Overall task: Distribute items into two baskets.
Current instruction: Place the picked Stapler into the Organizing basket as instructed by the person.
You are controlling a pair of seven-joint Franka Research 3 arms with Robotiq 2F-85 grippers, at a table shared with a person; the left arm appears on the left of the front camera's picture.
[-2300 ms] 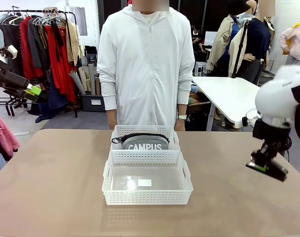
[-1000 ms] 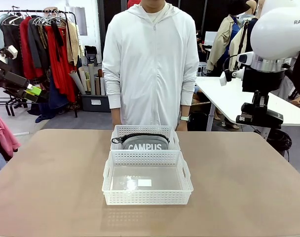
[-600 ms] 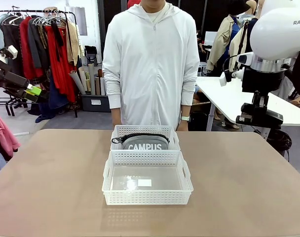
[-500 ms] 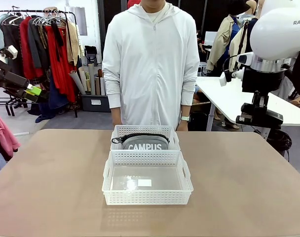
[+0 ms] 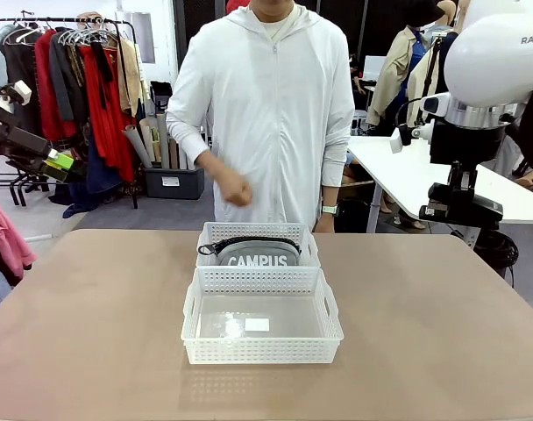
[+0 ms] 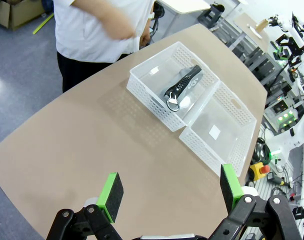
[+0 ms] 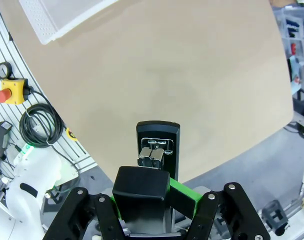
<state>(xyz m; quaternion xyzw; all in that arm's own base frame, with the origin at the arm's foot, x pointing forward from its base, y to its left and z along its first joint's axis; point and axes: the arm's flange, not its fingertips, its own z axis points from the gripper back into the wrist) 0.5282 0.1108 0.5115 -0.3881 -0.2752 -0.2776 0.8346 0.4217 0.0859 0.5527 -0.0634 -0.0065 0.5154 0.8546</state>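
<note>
The grey CAMPUS pouch (image 5: 258, 255) lies in the far basket (image 5: 216, 233), pressed against the near basket (image 5: 261, 351), which holds only a small label. High at the right, my right gripper (image 5: 462, 208) is shut on the black stapler (image 5: 477, 210). In the right wrist view the stapler (image 7: 157, 146) sticks out between the right gripper's (image 7: 157, 192) green pads, above the table's edge. At the far left my left gripper (image 5: 54, 162) hangs off the table. Its wrist view shows the left gripper (image 6: 171, 186) open and empty, with the pouch (image 6: 182, 86) and both baskets (image 6: 218, 131) ahead.
The person stands behind the far basket with one fist (image 5: 237, 189) raised above it. The brown table (image 5: 91, 333) is bare around the baskets. A clothes rack (image 5: 82, 88) and a white table (image 5: 407, 171) stand beyond. Cables and a red stop button (image 7: 6, 94) lie below the right gripper.
My right arm lifted the stapler from low over the right side of the table to high at the right, then held still. The person's hand has just come up in front of the body.
</note>
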